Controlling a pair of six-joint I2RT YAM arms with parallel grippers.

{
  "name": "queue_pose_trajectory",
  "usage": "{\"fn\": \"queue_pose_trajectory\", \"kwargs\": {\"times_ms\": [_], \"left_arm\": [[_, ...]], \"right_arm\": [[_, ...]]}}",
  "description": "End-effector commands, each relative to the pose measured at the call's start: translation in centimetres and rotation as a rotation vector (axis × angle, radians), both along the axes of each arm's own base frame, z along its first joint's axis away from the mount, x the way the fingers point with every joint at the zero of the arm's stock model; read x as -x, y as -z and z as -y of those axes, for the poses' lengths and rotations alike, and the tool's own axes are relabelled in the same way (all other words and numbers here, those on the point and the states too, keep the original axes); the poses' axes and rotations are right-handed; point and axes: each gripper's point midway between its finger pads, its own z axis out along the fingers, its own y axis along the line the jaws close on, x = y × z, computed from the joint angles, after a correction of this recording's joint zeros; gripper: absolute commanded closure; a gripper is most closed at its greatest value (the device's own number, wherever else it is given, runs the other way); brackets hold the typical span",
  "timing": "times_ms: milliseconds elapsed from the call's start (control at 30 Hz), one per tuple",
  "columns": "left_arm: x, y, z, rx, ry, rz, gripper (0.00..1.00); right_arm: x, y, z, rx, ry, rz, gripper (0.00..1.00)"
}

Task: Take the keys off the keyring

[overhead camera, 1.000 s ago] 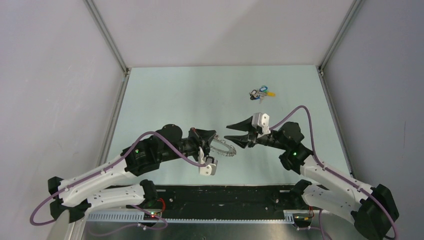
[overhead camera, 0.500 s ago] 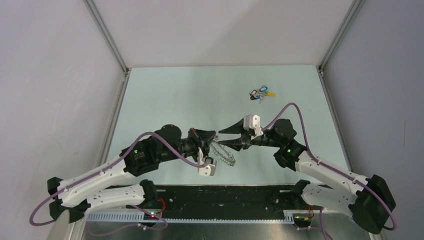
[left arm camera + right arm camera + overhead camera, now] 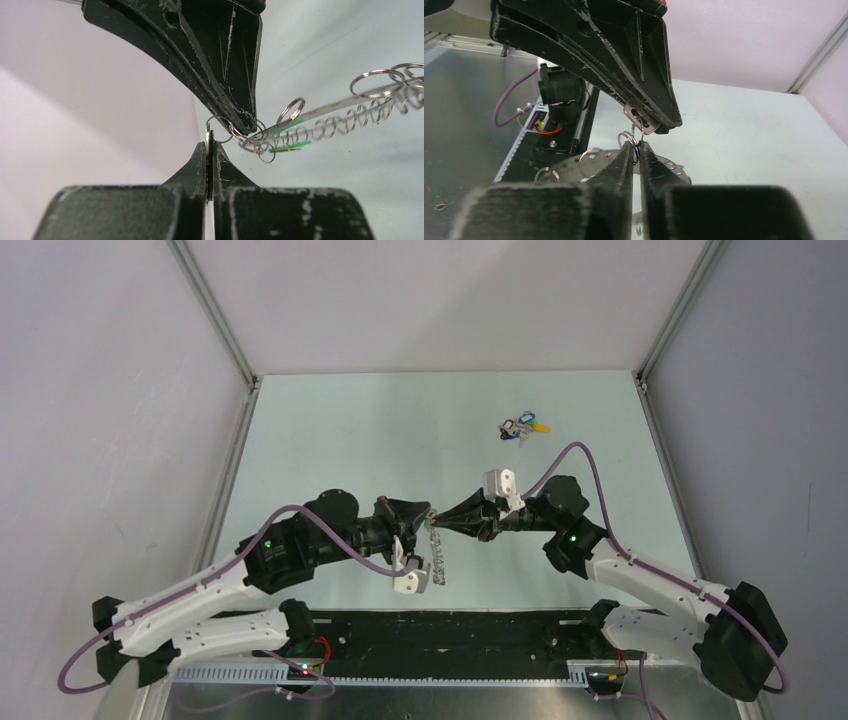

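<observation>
A: Entry, keyring (image 3: 437,558). Position?

B: Mid-table (image 3: 330,440), hanging just below the point where the two gripper tips meet. The top view shows it nearly edge-on, as a short silvery strip running toward the arm bases. I cannot tell whether its lower end touches the surface.

A: Appearance?

B: Bright metal with a rim of many small wire loops, like a stretched spring. Several small split rings are threaded along it. In the left wrist view it stretches away to the right, with the green keys (image 3: 290,146) lying edge-on against the coils near the fingertips.

A: Left gripper (image 3: 209,142)?

B: Fingers pressed together on a thin flat piece. The right wrist view shows that piece as a pale key head (image 3: 639,118) with a slot in it.

A: Right gripper (image 3: 636,145)?

B: Fingers closed, pinching a small split ring (image 3: 223,141) that passes through the slot. Its tips sit right against the left gripper's.

A: Anything else on the table?

B: A bunch of blue and yellow keys (image 3: 522,428), well apart toward the far right.
</observation>
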Motion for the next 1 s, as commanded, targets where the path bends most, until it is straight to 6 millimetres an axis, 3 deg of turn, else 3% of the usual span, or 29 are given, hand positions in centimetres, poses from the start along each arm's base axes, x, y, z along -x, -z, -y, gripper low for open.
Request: {"fn": "queue_pose_trajectory", "kwargs": {"times_ms": [0, 300, 533, 700, 800, 833, 867, 933, 967], "left_arm": [[-0.2, -2.9, -0.3, 0.083, -0.009, 0.061, 1.0], [-0.9, -2.9, -0.9, 0.114, -0.056, 0.074, 1.0], [-0.7, -0.4, 0.3, 0.069, -0.02, 0.023, 1.0], [-1.4, 0.0, 1.6, 0.088, -0.064, -0.089, 1.0], [-2.0, -0.8, 2.5, 0.195, -0.136, -0.278, 1.0], [-2.4, -2.1, 3.3, 0.248, -0.15, -0.325, 1.0], [-2.8, -2.4, 3.7, 0.303, -0.192, -0.425, 1.0], [-4.3, -3.3, 4.7, 0.406, -0.28, -0.574, 1.0], [-5.4, -3.7, 5.5, 0.446, -0.31, -0.629, 1.0]], "right_arm": [[0.5, -3.1, -0.1, -0.06, -0.02, 0.053, 1.0], [-0.8, -3.2, 2.6, -0.025, 0.114, 0.01, 1.0], [-2.5, -8.0, 4.4, -0.225, 0.233, -0.151, 1.0], [-1.7, -8.9, 4.7, -0.252, 0.236, -0.148, 1.0], [-3.8, -8.7, 6.9, -0.253, 0.432, -0.156, 1.0], [-3.9, -8.6, 8.1, -0.233, 0.492, -0.166, 1.0], [-5.1, -8.8, 9.5, -0.247, 0.6, -0.183, 1.0], [-5.4, -9.8, 12.8, -0.286, 0.746, -0.182, 1.0], [-5.8, -9.3, 13.8, -0.266, 0.806, -0.186, 1.0]]}}
